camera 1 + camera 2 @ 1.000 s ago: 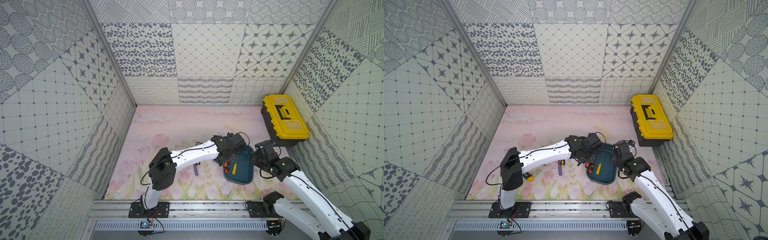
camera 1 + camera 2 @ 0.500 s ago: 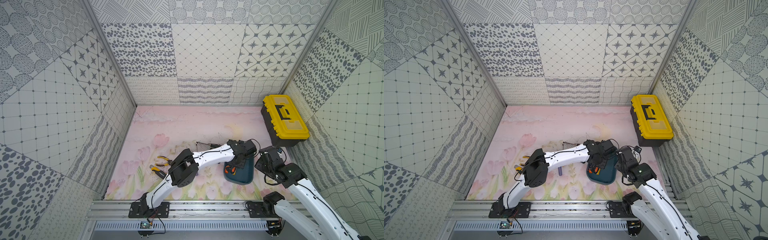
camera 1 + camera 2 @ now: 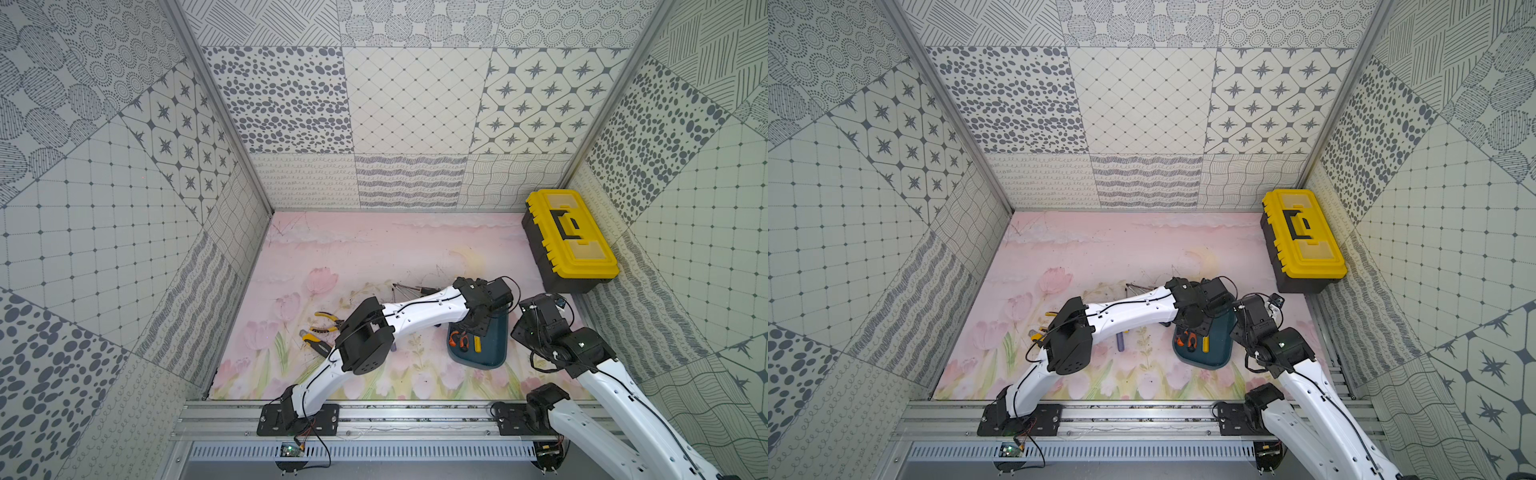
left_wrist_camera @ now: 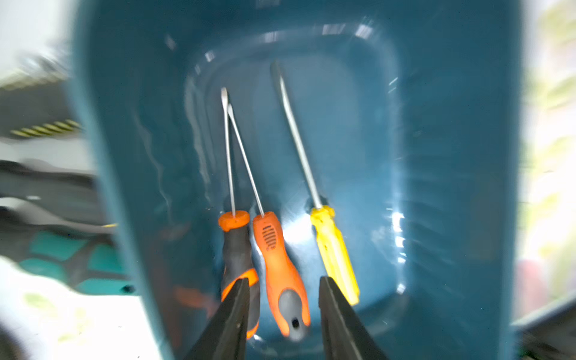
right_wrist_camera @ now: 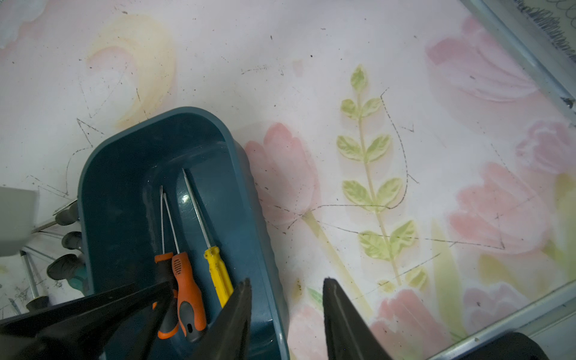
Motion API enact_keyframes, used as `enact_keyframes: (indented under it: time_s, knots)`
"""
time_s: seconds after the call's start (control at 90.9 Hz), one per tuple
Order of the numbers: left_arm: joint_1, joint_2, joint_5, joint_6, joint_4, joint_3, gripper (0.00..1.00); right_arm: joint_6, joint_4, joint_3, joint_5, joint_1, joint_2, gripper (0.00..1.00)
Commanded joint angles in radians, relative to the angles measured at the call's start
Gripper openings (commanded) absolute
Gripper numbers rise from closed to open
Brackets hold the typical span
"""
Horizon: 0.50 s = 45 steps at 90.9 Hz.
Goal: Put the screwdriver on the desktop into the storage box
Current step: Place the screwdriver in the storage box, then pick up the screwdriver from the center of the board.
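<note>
The teal storage box (image 3: 494, 353) (image 3: 1219, 353) lies on the pink desktop (image 3: 374, 249) at the front right. Three screwdrivers lie side by side in the box: an orange-and-grey one (image 4: 280, 265), an orange-and-black one (image 4: 238, 249) and a yellow one (image 4: 333, 249). My left gripper (image 4: 284, 280) hangs open over the box. The orange-and-grey handle lies between its jaws, touching neither. My right gripper (image 5: 285, 282) is open above and just right of the box, with a gap to the wall.
Dark-handled tools (image 5: 65, 215) lie by the box's left side, under the left arm. A purple-handled screwdriver (image 3: 1121, 341), yellow-handled pliers (image 3: 326, 318) and a yellow-and-black tool (image 3: 313, 340) lie front centre-left. A black toolbox with a yellow lid (image 3: 569, 241) stands by the right wall.
My left arm has swung right over the box and its jaws have opened, letting the orange-and-grey screwdriver go into the box. The right gripper has shifted slightly right and stays at the box.
</note>
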Motion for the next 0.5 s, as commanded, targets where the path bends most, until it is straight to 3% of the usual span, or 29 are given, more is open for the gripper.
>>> enact_keyframes:
  time_s: [0.0, 0.33, 0.484]
  knots:
    - [0.007, -0.181, -0.126, -0.009, 0.119, -0.105, 0.42, -0.056, 0.022, 0.03, 0.011, -0.006, 0.02, 0.42]
    - [0.195, -0.538, -0.138, -0.349, 0.026, -0.609, 0.42, -0.204, 0.225, 0.101, -0.222, 0.008, 0.26, 0.39]
    - [0.278, -0.607, -0.068, -0.403, -0.014, -0.767, 0.43, -0.216, 0.284, 0.135, -0.251, 0.045, 0.358, 0.39]
